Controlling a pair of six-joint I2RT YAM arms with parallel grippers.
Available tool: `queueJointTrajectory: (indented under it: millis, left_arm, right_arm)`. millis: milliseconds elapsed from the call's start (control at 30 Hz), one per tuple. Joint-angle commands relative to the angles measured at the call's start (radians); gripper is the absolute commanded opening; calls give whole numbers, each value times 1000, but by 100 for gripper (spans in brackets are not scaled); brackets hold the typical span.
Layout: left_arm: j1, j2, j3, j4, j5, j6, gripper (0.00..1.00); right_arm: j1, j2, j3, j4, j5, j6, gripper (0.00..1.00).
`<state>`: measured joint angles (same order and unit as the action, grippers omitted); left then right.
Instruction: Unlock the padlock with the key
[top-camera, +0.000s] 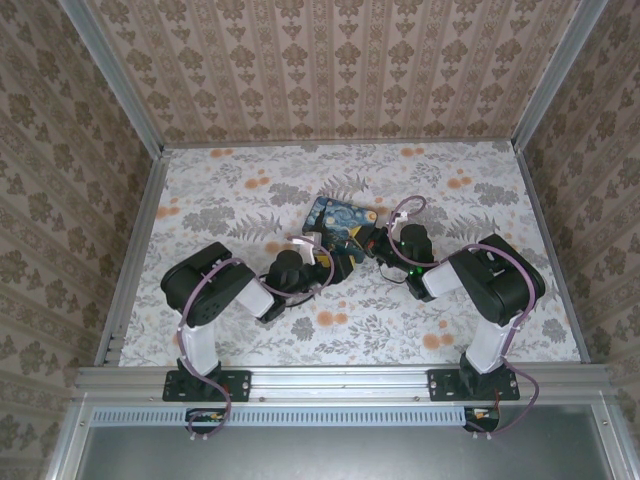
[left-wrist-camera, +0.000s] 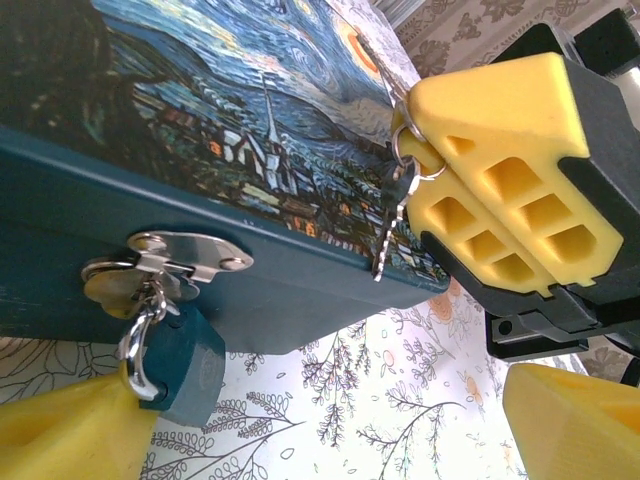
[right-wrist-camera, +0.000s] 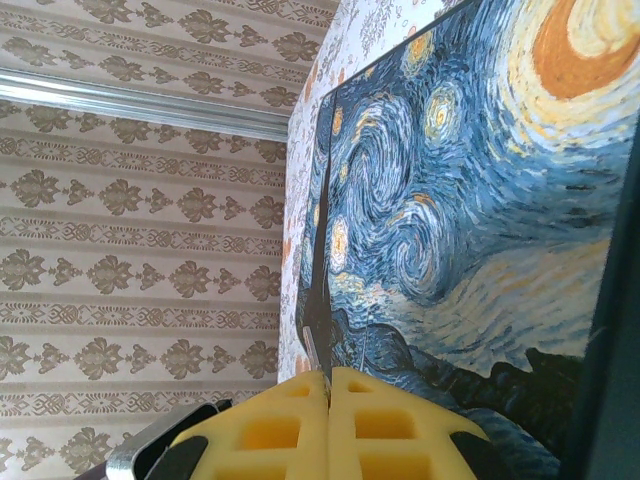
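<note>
The small teal padlock (left-wrist-camera: 188, 368) hangs from a silvery latch (left-wrist-camera: 180, 256) on the dark front side of the painted box (left-wrist-camera: 250, 110), its thin shackle (left-wrist-camera: 135, 345) looped through the latch and its body tilted just above the flowered desk (left-wrist-camera: 400, 400). The left hand (left-wrist-camera: 315, 435) is spread wide. One yellow finger (left-wrist-camera: 60, 430) lies against the padlock's lower left side, and the other finger (left-wrist-camera: 575, 420) is well apart to the right, so the padlock sits just inside the gap.

The right hand (left-wrist-camera: 425, 150) is at the box's front corner with its fingers pressed together, pinching the key ring (left-wrist-camera: 408, 150). A key (left-wrist-camera: 392, 225) dangles from the ring, beside the box edge and apart from the padlock. The right wrist view shows those fingers (right-wrist-camera: 400, 430) closed tight right at the box (right-wrist-camera: 470, 200).

From above, the box (top-camera: 345, 222) lies near the middle of the desk (top-camera: 250, 190), with the left hand (top-camera: 325, 258) at its near edge and the right hand (top-camera: 383, 240) at its right corner
</note>
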<state>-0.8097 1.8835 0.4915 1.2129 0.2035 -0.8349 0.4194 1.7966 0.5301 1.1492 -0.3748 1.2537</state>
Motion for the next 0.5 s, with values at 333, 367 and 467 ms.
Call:
queueJointTrajectory:
  millis: [333, 367, 467]
  left_arm:
    - [24, 67, 51, -124, -71, -12, 71]
    - [27, 70, 49, -120, -72, -13, 68]
    - [35, 81, 43, -104, -73, -17, 61]
  right_arm:
    - [-5, 30, -27, -23, -1, 6, 0]
    - [-5, 29, -27, -22, 0, 6, 0]
    - [-4, 30, -27, -22, -2, 6, 0]
